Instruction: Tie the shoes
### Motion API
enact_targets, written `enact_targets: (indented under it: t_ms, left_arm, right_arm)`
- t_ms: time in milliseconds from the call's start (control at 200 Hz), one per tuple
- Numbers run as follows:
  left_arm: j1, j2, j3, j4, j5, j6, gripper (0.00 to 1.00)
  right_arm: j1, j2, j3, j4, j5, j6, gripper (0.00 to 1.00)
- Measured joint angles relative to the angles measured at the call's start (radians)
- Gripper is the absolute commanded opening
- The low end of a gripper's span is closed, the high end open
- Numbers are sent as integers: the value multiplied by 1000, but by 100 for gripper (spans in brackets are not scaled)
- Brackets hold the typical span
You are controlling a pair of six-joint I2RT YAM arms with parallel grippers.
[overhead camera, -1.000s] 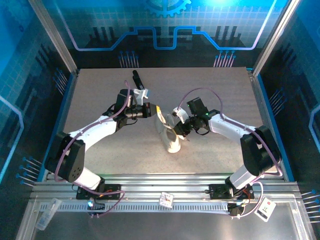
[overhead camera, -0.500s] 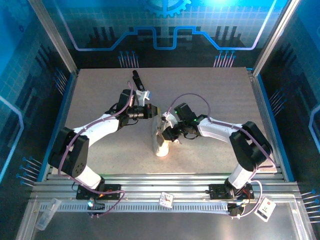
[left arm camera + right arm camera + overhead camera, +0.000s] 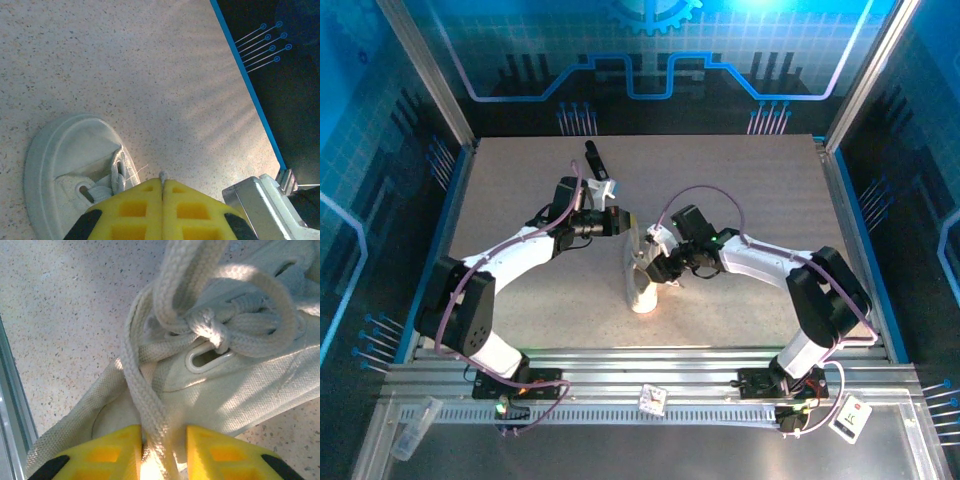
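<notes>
A small white low-top sneaker (image 3: 641, 285) sits on its sole just left of centre in the overhead view. Its rounded rubber toe points toward the top of the frame and its heel toward the bottom. In the left wrist view it lies at lower left. Its off-white laces (image 3: 210, 327) are knotted above an eyelet at upper centre of the right wrist view. One loop arches right, and one strand runs down to the bottom edge.

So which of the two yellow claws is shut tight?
The left gripper: its yellow pads meet with no gap, close to the sneaker. On the right gripper the pads stand apart, with a lace running between them.
</notes>
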Motion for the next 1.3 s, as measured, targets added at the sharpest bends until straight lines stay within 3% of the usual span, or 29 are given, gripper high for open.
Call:
enact_targets:
  t_ms: [215,435,585,715,900,1296]
  left_arm:
    - [0,0,0,-2,0,0,0]
    - [0,-7,0,-8,0,0,0]
    - [0,-9,0,-9,0,0,0]
    - [0,-9,0,-14,0,1,0]
    - [0,-10,0,-16,0,1,0]
    - [1,-51,-11,-35,0,23,0]
  right_arm:
    - [0,-5,6,-17,-6,-29,18]
    - [0,-9,16,-43,-8,-42,27]
    - [0,-22,16,-57,-8,-56,20]
    - [0,-24,16,-65,-9,-59,19]
    - [0,-24,16,-66,-8,-69,5]
    - [-1,-87,16,-69,25,-70,0]
